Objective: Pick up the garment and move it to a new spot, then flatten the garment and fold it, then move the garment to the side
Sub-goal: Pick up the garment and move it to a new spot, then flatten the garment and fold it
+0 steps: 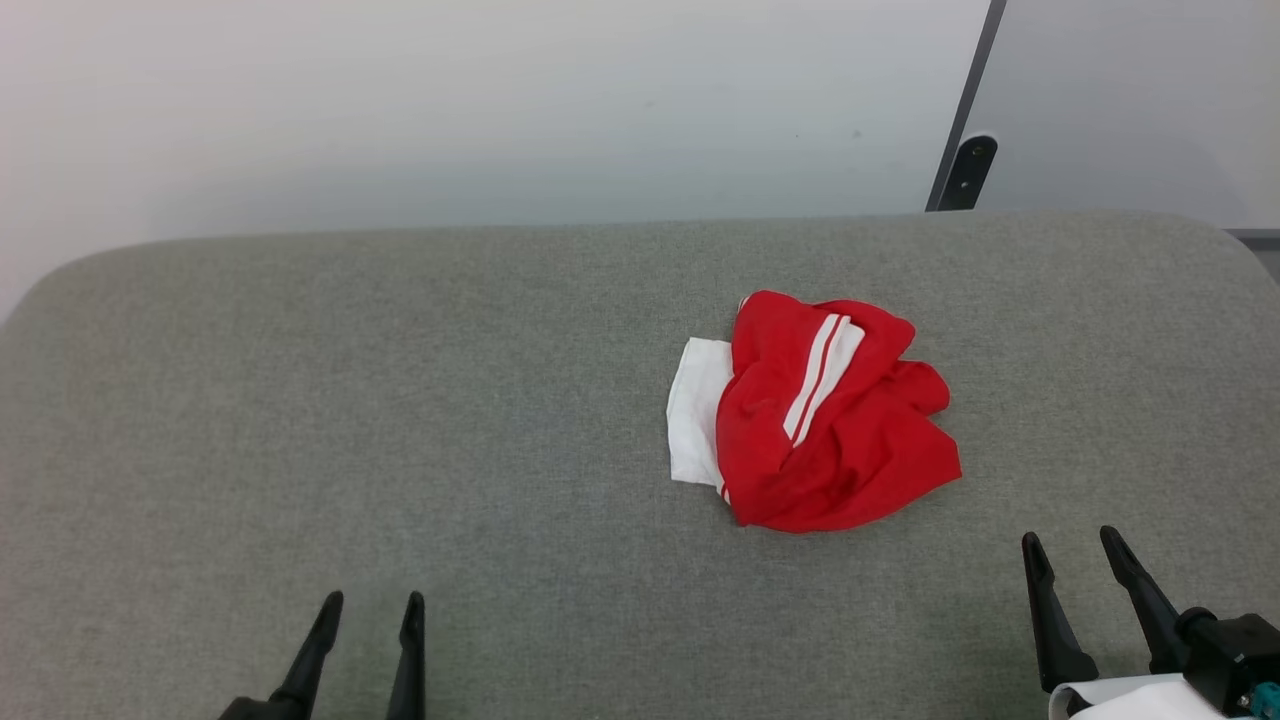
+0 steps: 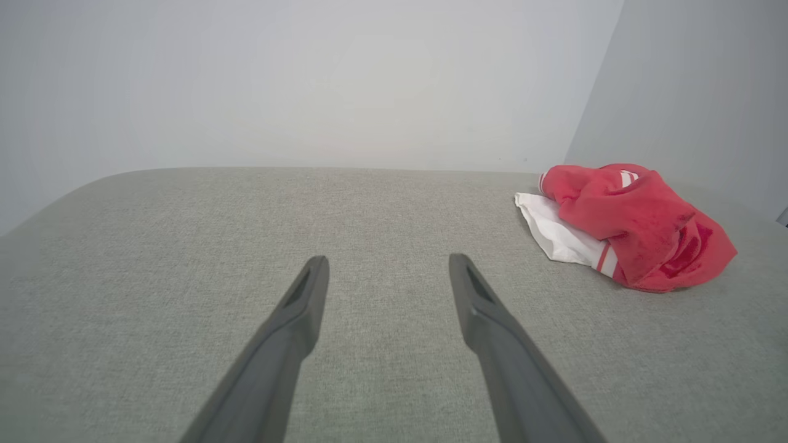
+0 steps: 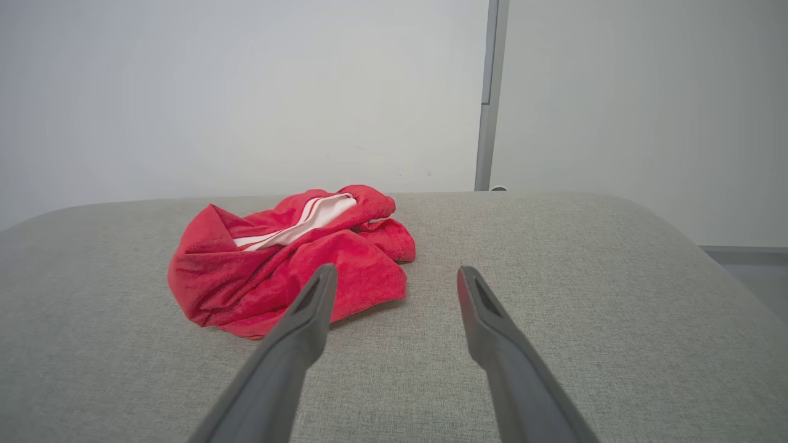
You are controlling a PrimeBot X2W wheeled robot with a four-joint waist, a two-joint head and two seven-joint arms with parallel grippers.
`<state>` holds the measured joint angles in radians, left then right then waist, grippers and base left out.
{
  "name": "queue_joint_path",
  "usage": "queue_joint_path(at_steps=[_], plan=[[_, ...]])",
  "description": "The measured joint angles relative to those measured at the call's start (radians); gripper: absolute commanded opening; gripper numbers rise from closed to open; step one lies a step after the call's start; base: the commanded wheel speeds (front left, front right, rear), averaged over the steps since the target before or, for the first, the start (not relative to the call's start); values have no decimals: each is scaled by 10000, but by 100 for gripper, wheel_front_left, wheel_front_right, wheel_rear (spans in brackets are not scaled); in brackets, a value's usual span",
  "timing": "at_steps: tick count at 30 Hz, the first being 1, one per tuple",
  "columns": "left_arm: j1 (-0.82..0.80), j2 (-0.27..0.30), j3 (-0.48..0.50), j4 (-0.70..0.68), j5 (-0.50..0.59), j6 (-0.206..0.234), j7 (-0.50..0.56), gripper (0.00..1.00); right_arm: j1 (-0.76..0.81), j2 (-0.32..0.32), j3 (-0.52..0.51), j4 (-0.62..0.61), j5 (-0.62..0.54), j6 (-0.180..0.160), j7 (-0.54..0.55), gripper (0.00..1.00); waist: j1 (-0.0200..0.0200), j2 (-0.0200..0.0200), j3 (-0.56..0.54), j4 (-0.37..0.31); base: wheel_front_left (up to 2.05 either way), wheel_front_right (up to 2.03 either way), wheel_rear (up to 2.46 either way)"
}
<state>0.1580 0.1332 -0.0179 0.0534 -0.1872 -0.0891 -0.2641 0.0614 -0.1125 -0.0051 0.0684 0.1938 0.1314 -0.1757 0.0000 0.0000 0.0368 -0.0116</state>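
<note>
Red garment [image 1: 820, 420] lies crumpled on grey tabletop [image 1: 400, 400]. Both the left claw [image 1: 374, 598] and right claw [image 1: 1070, 537] are spread apart, empty, clear of it.

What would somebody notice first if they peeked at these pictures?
The bright red shirt, scrunched in a heap a little right of the middle of the grey fabric surface, with a white sleeve poking out on its left. Next come the two pairs of dark fingers at the near edge, the left gripper and the right gripper, both open and apart from the shirt.
</note>
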Motion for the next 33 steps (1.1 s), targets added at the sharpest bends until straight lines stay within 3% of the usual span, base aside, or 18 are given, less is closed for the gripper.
queue_joint_path(at_steps=[8, 14, 18, 24, 29, 33], plan=[[-578, -222, -67, 174, 19, -278, 0, 100, -158, 59, 94, 50, -25, 0, -46, 100, 0, 0, 175, -30, 0, 0, 0], [-3714, 656, -1519, 1189, -226, -385, 194, 100, -521, 228, 359, 221, -23, 0, -194, 100, 0, 0, 424, -97, 0, 0, 0], [-6419, 1246, -2890, 2023, -1475, -387, 1258, 100, -906, 326, 560, 353, 73, 0, -368, 100, 0, 0, 677, -327, 0, 0, 0], [-9212, 1858, -4830, 4405, -3588, -401, 3893, 100, -1313, 470, 796, 807, 213, 0, -627, 100, 0, 0, 1160, -843, 0, 0, 0], [-10478, 1833, -5668, 6408, -5336, -399, 6427, 100, -1669, 554, 1045, 1177, 412, 0, -796, 100, 0, 0, 1534, -1380, 0, 0, 0], [-11092, 1795, -6215, 7108, -6506, -399, 8157, 100, -1973, 581, 1116, 1358, 516, 0, -842, 100, 0, 0, 1847, -1764, 0, 0, 0]])
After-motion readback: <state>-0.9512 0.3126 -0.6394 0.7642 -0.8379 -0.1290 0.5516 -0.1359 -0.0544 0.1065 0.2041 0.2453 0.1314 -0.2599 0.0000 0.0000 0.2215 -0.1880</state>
